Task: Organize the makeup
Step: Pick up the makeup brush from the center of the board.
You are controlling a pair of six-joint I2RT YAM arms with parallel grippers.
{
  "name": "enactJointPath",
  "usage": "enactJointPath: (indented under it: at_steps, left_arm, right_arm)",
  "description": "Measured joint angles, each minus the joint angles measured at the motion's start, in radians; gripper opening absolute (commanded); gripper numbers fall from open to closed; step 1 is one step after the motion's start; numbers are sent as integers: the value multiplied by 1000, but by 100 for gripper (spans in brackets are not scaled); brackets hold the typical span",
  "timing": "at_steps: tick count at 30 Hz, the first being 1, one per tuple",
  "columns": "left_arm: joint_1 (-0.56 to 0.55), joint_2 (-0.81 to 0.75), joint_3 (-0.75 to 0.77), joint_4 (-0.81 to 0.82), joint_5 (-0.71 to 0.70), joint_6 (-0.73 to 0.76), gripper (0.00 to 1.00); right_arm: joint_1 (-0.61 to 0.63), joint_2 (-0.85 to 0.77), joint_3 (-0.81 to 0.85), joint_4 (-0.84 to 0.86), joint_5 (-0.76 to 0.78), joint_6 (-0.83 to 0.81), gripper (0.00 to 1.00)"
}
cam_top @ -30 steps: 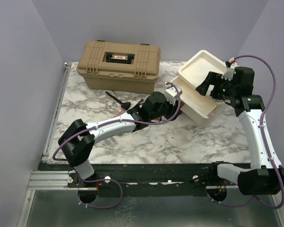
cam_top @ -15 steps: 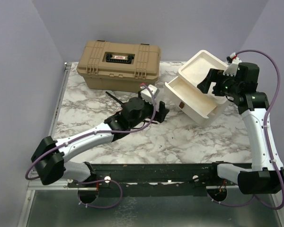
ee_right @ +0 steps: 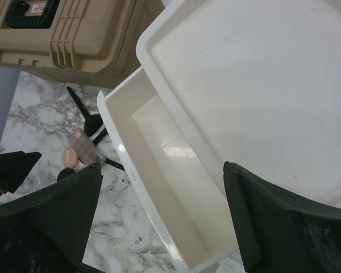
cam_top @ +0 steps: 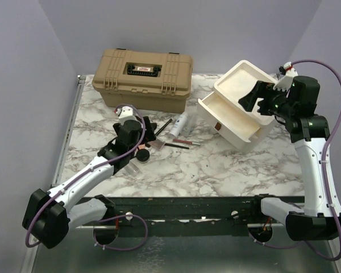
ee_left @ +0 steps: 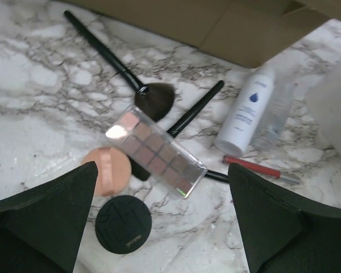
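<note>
Marble-veined desk [cam_top: 216,170] fills the scene, with pale lavender walls around it. Nearest, in front of the tan case [cam_top: 142,77], the left pincer [ee_left: 162,176] hangs above the makeup [cam_top: 162,141], its jaws spread wide with nothing between them. All the makeup lies loose on the desk in front of the case.

Closest to the arm is a flat, clear plastic item, then a round black compact [ee_left: 123,223], and a peach puff [ee_left: 106,170] lies just beside it on the side toward the case. Next comes a mirrored eyeshadow palette [ee_left: 156,152], set slantwise over a thin black handle [ee_left: 196,107]. Beyond the palette a flared-head brush [ee_left: 153,99] points its long handle toward the case's left half. To the right of the palette lies a red pencil [ee_left: 253,166]. Closer to the case is a white bottle [ee_left: 247,111] with a clear tube [ee_left: 275,114] against its side.

Right of the case stands a white drawer box [cam_top: 238,105], turned at an angle, with one drawer [ee_right: 165,182] pulled out toward the makeup. The right pincer [ee_right: 162,170] hovers over this box with its jaws apart, gripping nothing.
</note>
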Motion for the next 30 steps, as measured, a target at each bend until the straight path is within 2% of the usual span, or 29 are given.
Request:
enactJointPath:
  at_steps: [4,6,8,11,18,25,30]
  left_arm:
    - [68,64,2,-45,27,-43,99]
    - [78,124,23,-59,66,-31,95]
    - [79,202,64,-73,124,6,89]
    - [80,312,136,-78,197,64,87]
    - [80,433,232,-80,328,156,81]
    - [79,549,304,-67,381,196,81]
    - [79,642,387,-59,434,288,82]
  right_arm:
    - [0,-5,-2,-1,0,17,94]
    - [0,-5,-7,-4,-1,25,94]
    - [0,-5,-13,-7,-5,31,94]
    - [0,-5,-24,-8,-18,43,94]
    - [0,-5,-36,-8,-30,54,94]
    - [0,-5,-40,-8,-31,55,94]
    - [0,-4,-47,-9,-31,54,94]
